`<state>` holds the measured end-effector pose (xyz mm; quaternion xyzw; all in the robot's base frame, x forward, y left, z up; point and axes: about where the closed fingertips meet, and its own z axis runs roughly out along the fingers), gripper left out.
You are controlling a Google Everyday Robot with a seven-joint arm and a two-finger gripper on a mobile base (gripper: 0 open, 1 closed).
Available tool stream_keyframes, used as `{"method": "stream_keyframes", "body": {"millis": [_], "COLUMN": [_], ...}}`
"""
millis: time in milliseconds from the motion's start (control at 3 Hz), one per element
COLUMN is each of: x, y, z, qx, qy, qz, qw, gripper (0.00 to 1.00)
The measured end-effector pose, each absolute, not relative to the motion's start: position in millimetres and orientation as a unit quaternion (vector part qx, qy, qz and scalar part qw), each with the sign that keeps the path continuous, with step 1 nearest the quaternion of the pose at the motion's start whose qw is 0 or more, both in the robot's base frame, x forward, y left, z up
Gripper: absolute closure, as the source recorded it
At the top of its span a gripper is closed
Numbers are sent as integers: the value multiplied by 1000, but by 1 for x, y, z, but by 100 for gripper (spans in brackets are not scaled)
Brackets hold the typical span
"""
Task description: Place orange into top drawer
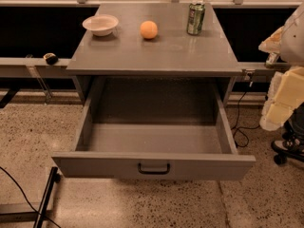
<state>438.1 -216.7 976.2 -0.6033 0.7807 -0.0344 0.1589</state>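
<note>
The orange [148, 30] sits on the grey cabinet top [156, 56], towards the back, between a pale bowl and a green can. The top drawer [152, 164] is pulled fully open below it, and its grey inside holds nothing; the dark handle [153, 168] is at the middle of the front panel. My gripper [279, 109] is the pale cream shape at the right edge of the view, beside the cabinet's right side, higher than the open drawer and well away from the orange. It holds nothing that I can see.
A pale shallow bowl [100, 24] stands at the back left of the top, a green can [195, 18] at the back right. A rail with a small dark object [50, 58] runs to the left. Cables [240, 127] and a wheeled base [289, 151] lie on the speckled floor to the right.
</note>
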Motion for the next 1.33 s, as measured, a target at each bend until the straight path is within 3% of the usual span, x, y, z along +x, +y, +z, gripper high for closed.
{"method": "stream_keyframes", "body": {"millis": [333,667,1000,1333], "x": [438,484,558,625], "y": [-216,-154,-53,22], "z": [976,974,962,955], "qx": [-603,-635,-662,-698], "qy": [781,750,707,628], "qz": [-34,29,132,209], "qw": [159,184,211,274], "gripper": [0,0,0,0]}}
